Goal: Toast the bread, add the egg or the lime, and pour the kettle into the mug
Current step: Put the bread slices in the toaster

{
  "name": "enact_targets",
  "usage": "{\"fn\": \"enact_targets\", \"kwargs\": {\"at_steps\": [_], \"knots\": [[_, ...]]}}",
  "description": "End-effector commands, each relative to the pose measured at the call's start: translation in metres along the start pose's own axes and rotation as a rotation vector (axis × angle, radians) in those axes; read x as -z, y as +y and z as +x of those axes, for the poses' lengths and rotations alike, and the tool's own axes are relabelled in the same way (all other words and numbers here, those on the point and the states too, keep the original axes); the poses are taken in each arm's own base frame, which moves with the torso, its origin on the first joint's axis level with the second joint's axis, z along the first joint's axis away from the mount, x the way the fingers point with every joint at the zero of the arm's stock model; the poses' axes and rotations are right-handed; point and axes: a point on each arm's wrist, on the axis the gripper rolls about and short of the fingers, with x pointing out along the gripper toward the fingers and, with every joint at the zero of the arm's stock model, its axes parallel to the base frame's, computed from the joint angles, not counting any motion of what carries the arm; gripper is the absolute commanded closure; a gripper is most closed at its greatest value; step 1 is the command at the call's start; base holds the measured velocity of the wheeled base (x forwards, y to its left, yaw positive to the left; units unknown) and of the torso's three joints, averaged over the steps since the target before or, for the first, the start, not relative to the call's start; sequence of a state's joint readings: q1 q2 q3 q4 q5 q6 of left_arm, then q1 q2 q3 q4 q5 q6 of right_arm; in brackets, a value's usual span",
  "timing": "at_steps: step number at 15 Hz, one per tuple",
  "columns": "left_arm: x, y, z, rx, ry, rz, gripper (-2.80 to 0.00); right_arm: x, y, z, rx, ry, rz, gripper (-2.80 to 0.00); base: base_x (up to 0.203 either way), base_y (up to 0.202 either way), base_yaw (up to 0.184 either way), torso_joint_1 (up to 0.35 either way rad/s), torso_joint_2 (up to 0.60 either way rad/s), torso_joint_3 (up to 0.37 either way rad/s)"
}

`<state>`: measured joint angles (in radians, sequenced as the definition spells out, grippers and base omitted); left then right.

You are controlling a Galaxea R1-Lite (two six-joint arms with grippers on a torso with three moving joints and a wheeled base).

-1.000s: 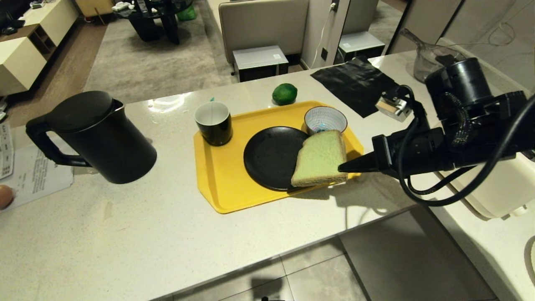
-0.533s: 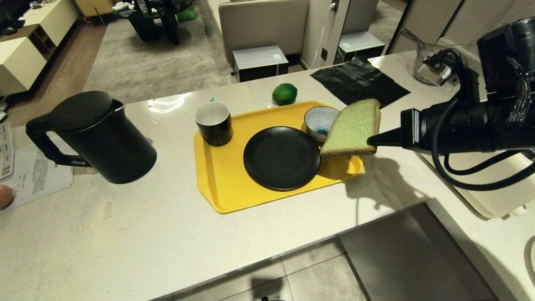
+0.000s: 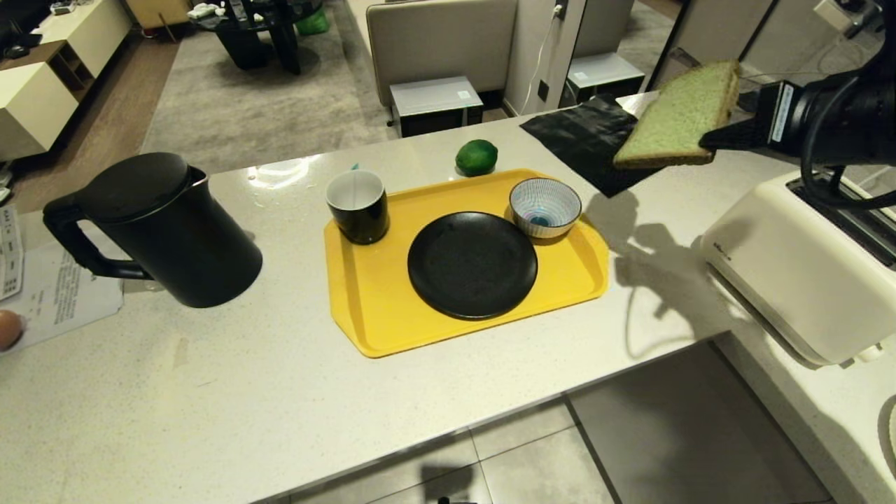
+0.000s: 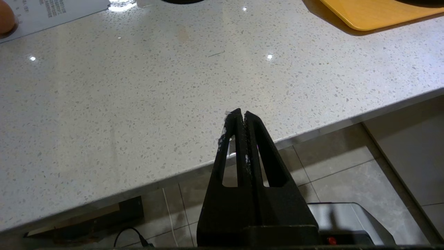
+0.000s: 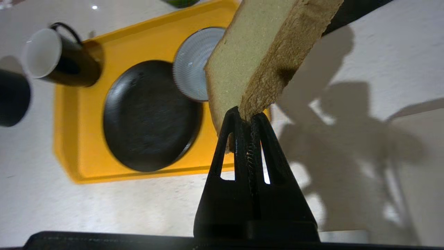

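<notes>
My right gripper (image 3: 707, 140) has the bread (image 3: 677, 115) pinched by one crust edge, up at the upper right of the frame above the toaster (image 3: 798, 280). Such a thin bite could tear or slip. Left gripper (image 4: 241, 115) is closed, empty, bottom center.

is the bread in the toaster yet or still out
Out. The right claw holds the bread by its edge in the air, above the counter beside the toaster, not in a slot.

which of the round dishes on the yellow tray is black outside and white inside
The mug, at the tray's far left corner. The plate in the middle is black all over, and the bowl at the far right is striped blue and white.
</notes>
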<state>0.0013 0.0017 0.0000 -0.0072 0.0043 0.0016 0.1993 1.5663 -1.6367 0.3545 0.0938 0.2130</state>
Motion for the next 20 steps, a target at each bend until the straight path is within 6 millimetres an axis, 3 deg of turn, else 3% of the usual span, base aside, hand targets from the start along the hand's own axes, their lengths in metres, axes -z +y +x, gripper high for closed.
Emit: {"fn": "enact_targets", "kwargs": {"at_steps": [1,11,15,20], "knots": [[0.0,0.0,0.0,-0.001,-0.001,-0.001,0.0,-0.007,-0.015,-0.011,0.059,-0.037,-0.012,0.0,0.0,0.0,0.0,0.0,0.0,0.0],[0.0,0.0,0.0,-0.001,-0.001,0.0,0.0,-0.026,-0.086,-0.071,0.378,-0.128,-0.243,0.0,0.0,0.0,0.0,0.0,0.0,0.0],[0.0,0.0,0.0,-0.001,-0.001,0.0,0.0,-0.031,-0.104,-0.089,0.467,-0.144,-0.327,0.0,0.0,0.0,0.0,0.0,0.0,0.0],[0.0,0.0,0.0,-0.001,-0.001,0.0,0.0,-0.032,-0.119,-0.092,0.531,-0.147,-0.465,0.0,0.0,0.0,0.0,0.0,0.0,0.0]]}}
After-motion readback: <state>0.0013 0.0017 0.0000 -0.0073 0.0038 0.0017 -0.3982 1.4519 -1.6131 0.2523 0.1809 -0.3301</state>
